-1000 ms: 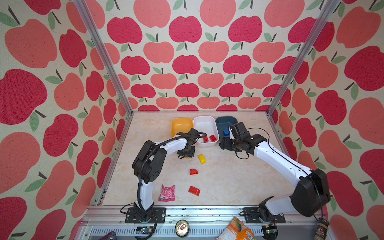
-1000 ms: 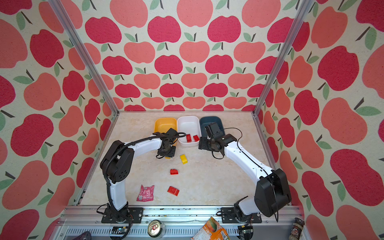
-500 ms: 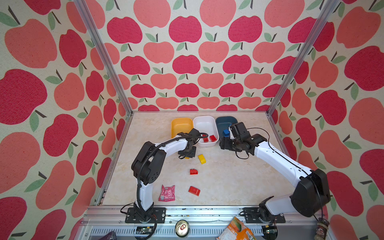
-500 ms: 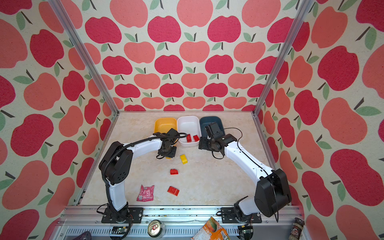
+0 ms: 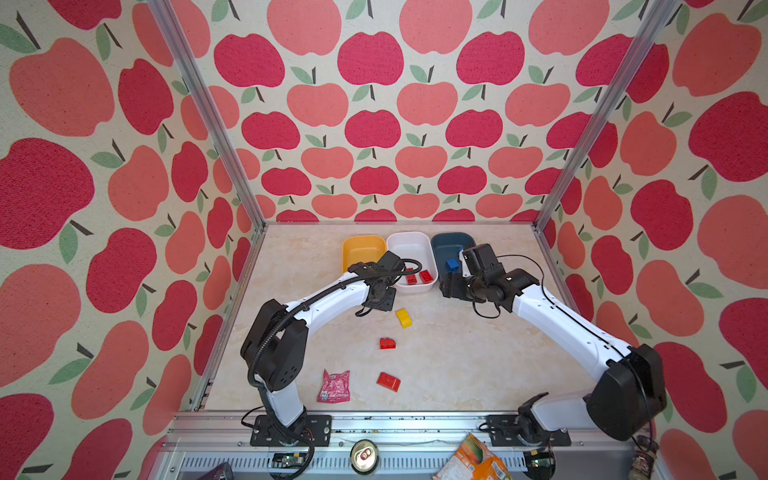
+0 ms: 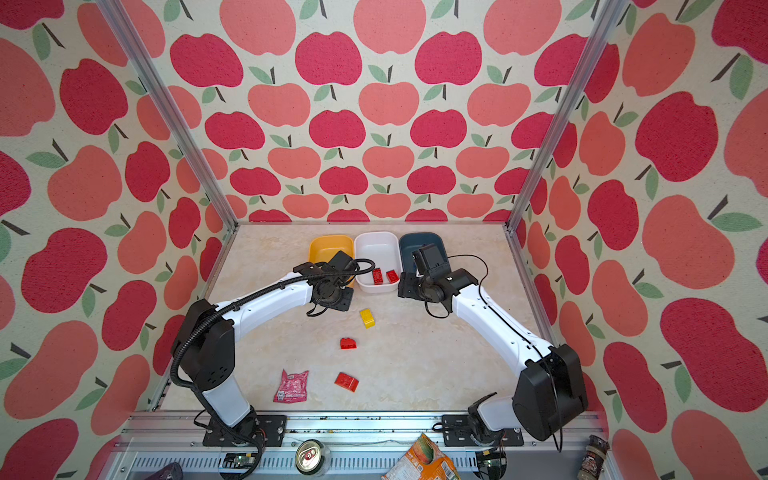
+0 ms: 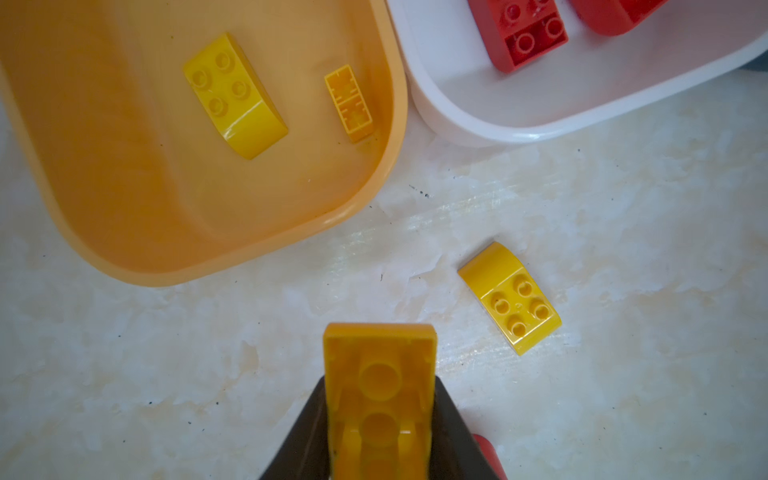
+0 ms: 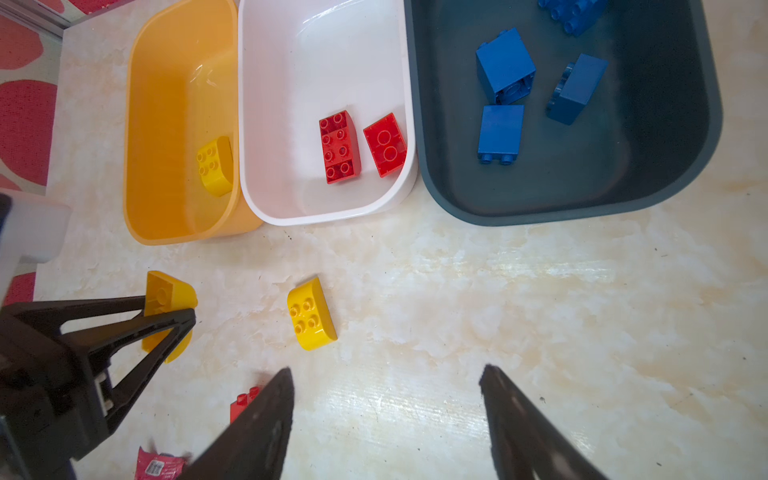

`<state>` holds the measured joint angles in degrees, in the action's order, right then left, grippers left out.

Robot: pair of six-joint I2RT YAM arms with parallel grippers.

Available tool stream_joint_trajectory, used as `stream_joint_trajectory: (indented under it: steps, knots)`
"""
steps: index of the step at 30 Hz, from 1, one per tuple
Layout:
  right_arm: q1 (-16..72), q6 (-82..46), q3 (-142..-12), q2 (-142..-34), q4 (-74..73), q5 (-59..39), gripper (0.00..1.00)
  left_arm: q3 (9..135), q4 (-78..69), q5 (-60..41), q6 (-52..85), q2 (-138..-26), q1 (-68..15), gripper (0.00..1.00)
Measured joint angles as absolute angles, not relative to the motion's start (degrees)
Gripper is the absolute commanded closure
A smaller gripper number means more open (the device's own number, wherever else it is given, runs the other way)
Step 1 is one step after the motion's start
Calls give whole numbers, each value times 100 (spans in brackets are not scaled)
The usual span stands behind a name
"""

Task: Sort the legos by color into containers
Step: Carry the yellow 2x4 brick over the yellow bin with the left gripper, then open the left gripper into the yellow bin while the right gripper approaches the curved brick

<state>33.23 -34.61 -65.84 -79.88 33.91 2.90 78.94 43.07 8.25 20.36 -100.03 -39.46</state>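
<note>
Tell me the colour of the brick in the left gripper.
Yellow; the brick shows best in the left wrist view.

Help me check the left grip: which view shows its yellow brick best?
Left wrist view: the yellow brick fills the foreground between the jaws. Right wrist shows it smaller, sideways; in both top views the arm mostly hides it.

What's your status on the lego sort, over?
Left gripper: jaws shut on held yellow lego, short of yellow tub. Right gripper: jaws open, empty. Loose yellow lego, two red legos on table. Nothing in the way.

Left end effector (image 7: 380, 399) tight, right end effector (image 8: 385, 370) wide
</note>
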Motion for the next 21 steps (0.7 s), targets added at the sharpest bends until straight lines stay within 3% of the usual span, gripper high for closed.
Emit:
stream_joint_trajectory:
  steps: [9,21]
  knots:
    - [3323,-3468,-6584,-7937,3391,290,26,8578,4150,810,1682,-10154,-3441,78]
    - [3323,-3507,-6543,-7885,3391,287,26,9428,3765,329,1540,-11373,-2742,78]
